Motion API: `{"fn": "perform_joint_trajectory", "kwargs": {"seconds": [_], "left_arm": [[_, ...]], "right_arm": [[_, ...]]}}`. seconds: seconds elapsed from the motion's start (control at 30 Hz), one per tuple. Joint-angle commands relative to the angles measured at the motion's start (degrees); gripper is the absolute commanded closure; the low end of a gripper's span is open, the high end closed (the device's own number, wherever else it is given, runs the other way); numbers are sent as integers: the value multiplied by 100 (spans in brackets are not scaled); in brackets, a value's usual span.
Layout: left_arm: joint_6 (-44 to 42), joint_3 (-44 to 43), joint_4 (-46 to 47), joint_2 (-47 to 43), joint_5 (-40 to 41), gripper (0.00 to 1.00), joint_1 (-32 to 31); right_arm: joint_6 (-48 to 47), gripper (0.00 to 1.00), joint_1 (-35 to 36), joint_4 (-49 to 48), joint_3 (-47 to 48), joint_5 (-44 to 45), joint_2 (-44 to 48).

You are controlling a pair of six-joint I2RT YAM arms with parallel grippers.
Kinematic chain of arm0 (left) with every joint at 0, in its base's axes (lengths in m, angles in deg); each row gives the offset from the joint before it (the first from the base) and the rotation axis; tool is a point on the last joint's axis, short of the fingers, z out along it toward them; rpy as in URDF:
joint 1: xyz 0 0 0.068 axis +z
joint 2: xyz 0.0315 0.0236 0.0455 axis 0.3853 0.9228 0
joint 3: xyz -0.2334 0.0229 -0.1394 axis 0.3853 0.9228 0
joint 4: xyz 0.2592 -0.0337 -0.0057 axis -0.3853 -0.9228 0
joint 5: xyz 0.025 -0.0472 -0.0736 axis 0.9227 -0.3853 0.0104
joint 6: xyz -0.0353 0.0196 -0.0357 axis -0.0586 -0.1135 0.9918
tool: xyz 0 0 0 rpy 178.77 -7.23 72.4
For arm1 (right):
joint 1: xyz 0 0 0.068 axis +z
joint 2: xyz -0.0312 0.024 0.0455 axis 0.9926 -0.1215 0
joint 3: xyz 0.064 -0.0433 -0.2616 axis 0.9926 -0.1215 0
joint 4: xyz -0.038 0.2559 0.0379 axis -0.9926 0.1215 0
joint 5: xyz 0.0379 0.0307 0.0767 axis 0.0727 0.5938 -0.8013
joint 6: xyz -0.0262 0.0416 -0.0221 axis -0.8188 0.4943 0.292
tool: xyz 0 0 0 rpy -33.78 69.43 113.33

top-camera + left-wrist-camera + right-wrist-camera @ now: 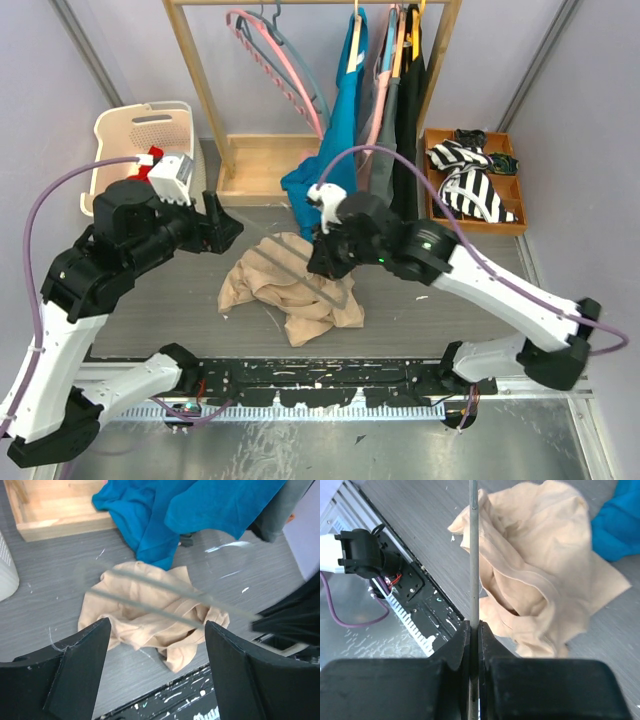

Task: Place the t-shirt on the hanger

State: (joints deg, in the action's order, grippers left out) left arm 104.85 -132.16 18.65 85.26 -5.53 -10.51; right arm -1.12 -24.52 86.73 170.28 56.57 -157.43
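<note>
Cloth lay in a crumpled heap near the middle of the grey wood-grain tabletop (170, 300). It was the plain beige short-sleeved t-shirt (285, 295), bunched and folded over itself just in front of the pale wooden clothes rack (186, 80). Across the top of it ran the thin, pale grey, almost see-through plastic hanger (150, 583), its two slim bars slanting over the folds. From where I stood I could not tell whether the bars rested on the fabric or hung just clear of it.

The right gripper (474, 628) had its black jaws pressed together on one end of that hanger. In its wrist view the grey rod rose straight out of the pinch, with the shirt spread behind it and to the right. That arm reached in from the right, its gripper over the shirt's right edge.

The left gripper (157, 625) hovered at the shirt's left side, jaws spread wide with nothing between them. Its camera looked past both black fingers (82, 655) onto shirt and hanger.

A teal-blue garment (335, 150) hung from the rack, its hem pooled on the table just beside the shirt's far edge. A pink hanger (262, 45) hung on the rail. A white slatted basket (110, 120) with a scrap of red cloth (150, 157) stood far left. A wooden tray (478, 227) holding black-and-white striped fabric (470, 185) sat far right.
</note>
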Motion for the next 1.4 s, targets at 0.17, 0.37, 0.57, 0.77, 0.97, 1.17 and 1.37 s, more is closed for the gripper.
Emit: {"fn": "perform_joint_trajectory", "kwargs": {"seconds": [0.17, 0.37, 0.57, 0.77, 0.97, 1.17, 1.37], "left_arm": [[3, 217, -999, 409, 84, 20, -23], [180, 763, -904, 861, 14, 23, -23], [408, 1163, -925, 1099, 125, 26, -125], [723, 1501, -815, 1362, 384, 27, -586], [987, 1753, -755, 1512, 693, 27, -1149], [1051, 2159, -405, 1385, 1178, 28, -1312], [1154, 2623, 227, 1490, 1723, 32, -1425]], "right_arm": [[-552, 99, 15, 776, -199, 1108, 1985], [-340, 99, 16, 1146, -735, 1351, 2791], [-40, 99, 18, 1312, -1167, 778, 3478], [146, 99, 16, 1648, -1370, 519, 4041], [330, 99, 21, 1832, -1208, 384, 4305], [533, 99, 18, 1602, -1540, -17, 4683], [753, 99, 17, 1405, -1949, -278, 4980]]}}
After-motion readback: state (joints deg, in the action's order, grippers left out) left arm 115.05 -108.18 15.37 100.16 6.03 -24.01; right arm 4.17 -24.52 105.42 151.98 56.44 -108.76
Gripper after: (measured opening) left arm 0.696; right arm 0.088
